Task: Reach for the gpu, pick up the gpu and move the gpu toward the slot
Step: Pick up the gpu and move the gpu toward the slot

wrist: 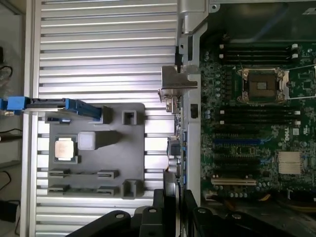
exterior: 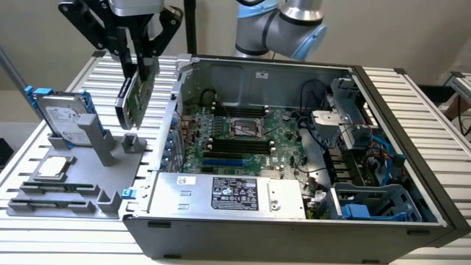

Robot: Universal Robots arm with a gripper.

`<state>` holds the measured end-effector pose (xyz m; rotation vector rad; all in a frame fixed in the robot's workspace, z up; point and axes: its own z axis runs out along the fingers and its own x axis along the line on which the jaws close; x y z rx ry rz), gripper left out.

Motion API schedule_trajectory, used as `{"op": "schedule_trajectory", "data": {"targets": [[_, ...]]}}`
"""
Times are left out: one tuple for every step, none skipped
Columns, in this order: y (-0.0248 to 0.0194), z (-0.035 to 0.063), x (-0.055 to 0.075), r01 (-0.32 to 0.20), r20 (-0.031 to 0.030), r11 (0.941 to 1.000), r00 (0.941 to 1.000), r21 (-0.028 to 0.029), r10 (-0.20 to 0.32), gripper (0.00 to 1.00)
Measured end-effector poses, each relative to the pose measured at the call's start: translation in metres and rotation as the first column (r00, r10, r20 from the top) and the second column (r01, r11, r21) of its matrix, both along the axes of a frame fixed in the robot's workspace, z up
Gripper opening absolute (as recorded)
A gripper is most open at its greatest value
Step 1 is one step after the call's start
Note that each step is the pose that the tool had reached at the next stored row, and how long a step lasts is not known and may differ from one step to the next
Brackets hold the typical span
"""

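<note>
Green gpu (exterior: 138, 95) pinched in claw (exterior: 140, 55), hanging below it, long axis near-vertical; open computer case (exterior: 383, 165) just beside, lower.

A plain beige wall (exterior: 412, 27) runs behind the scene from ten to two o'clock. The ribbed aluminium table (exterior: 434, 116) spreads below it, evenly lit, with dark cables (exterior: 462, 113) hanging at three o'clock.
</note>
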<state>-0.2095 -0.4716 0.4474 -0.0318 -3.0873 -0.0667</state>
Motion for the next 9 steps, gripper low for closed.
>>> {"op": "schedule_trajectory", "data": {"targets": [[0.0000, 0.0007, 0.005, 0.000, -0.0015, 1.0000, 1.0000, 0.0002, 0.000, 0.26], [0.0000, 0.0014, 0.009, 0.000, -0.0028, 1.0000, 1.0000, 0.0004, 0.000, 0.26], [0.0000, 0.0018, 0.014, 0.000, -0.0038, 1.0000, 1.0000, 0.0007, 0.000, 0.26], [0.0000, 0.0020, 0.018, 0.000, -0.0047, 1.0000, 1.0000, 0.0007, 0.000, 0.26], [0.0000, 0.0021, 0.023, 0.000, -0.0055, 1.0000, 1.0000, 0.0007, 0.000, 0.26], [0.0000, 0.0021, 0.027, 0.000, -0.0059, 1.0000, 1.0000, 0.0009, 0.000, 0.26], [0.0000, 0.0021, 0.032, 0.000, -0.0062, 1.0000, 1.0000, 0.0012, 0.000, 0.26], [0.0000, 0.0021, 0.036, 0.000, -0.0065, 1.0000, 1.0000, 0.0013, 0.000, 0.26], [0.0000, 0.0021, 0.041, 0.000, -0.0067, 1.0000, 1.0000, 0.0013, 0.000, 0.26]]}}
